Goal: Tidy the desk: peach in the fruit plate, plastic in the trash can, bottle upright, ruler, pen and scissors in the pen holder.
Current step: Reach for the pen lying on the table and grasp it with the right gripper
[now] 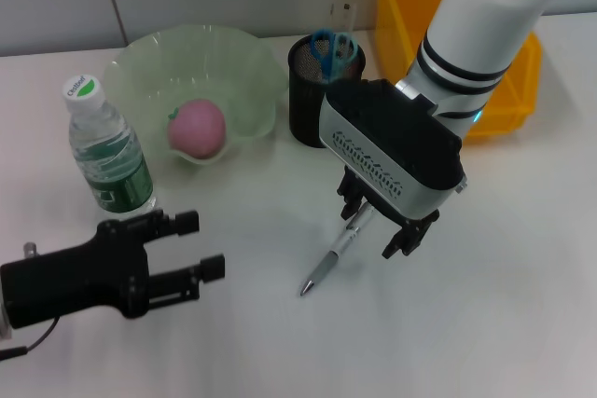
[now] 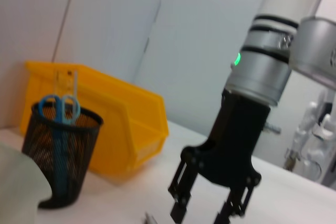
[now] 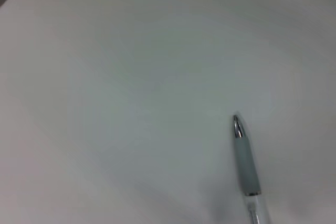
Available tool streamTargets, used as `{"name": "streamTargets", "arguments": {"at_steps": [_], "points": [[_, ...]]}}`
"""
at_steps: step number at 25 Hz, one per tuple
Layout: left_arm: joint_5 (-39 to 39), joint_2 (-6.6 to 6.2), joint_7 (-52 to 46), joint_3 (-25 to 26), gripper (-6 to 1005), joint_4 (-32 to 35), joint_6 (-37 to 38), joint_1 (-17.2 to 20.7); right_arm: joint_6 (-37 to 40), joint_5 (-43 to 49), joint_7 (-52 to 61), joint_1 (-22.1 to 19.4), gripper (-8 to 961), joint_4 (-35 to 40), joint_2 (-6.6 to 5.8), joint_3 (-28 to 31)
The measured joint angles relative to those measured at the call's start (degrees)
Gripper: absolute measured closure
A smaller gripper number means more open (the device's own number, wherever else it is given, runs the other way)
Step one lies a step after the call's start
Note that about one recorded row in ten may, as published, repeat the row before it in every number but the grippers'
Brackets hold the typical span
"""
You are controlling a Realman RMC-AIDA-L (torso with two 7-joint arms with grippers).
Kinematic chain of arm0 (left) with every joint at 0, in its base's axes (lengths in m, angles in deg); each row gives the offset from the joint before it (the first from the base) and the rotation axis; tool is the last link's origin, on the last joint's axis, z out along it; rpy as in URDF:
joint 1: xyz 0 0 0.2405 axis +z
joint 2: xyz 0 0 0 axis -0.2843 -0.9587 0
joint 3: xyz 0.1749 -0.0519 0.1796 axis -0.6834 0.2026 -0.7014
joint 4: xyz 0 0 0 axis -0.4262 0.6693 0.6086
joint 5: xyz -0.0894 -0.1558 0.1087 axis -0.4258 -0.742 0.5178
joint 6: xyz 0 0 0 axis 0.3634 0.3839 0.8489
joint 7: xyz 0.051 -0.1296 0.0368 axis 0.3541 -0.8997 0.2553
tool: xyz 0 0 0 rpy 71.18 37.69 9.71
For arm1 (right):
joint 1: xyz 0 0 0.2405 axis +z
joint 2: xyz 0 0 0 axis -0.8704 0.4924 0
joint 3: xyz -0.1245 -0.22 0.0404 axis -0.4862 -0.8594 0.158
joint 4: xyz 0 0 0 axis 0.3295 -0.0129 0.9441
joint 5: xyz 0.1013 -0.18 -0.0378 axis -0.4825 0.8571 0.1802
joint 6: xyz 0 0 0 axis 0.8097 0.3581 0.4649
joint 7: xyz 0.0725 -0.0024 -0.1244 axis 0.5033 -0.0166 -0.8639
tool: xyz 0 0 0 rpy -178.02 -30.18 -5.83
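Head view shows the right gripper (image 1: 378, 226) spread over the pen (image 1: 334, 259) mid-frame; it looks light, hard and slippery, so maybe pinch its middle.

The pen's (image 1: 333, 257) upper end is hidden under the right gripper (image 1: 378, 224) in the head view, and the right wrist view cuts its clear barrel off at the frame edge, so whether the fingers touch it cannot be told. The left arm's gripper (image 1: 198, 247) runs off the head view's left edge, while the left wrist view shows none of its own fingers and crops the right gripper's fingertips at the bottom. Most of the scissors (image 1: 333, 49) and the clear ruler (image 1: 346, 15) are hidden inside the mesh pen holder (image 1: 311, 104), the right arm covers much of the yellow bin (image 1: 409, 6), and the bottle's (image 1: 106, 149) label print is too small to read.
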State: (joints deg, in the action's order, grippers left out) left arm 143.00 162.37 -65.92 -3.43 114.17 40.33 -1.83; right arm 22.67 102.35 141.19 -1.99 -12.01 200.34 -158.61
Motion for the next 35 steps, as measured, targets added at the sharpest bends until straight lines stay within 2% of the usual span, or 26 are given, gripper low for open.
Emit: {"name": "streamTargets", "arguments": {"at_steps": [7, 18, 35], "points": [[2.67, -0.74, -0.25, 0.32, 232, 1.30, 2.15, 0.51, -0.39, -0.36, -0.03, -0.57, 299, 0.16, 0.17, -1.62], [2.68, -0.75, -0.81, 1.04, 236, 1.99, 2.47, 0.68, -1.58, -1.01, -2.88, -0.33, 301, -0.27, 0.19, -2.28], [2.06, 1.02, -1.40, 3.37, 242, 1.69, 3.18, 1.64, -9.43, -2.31, -7.27, 2.65, 323, -7.74, 0.18, -5.49]]}}
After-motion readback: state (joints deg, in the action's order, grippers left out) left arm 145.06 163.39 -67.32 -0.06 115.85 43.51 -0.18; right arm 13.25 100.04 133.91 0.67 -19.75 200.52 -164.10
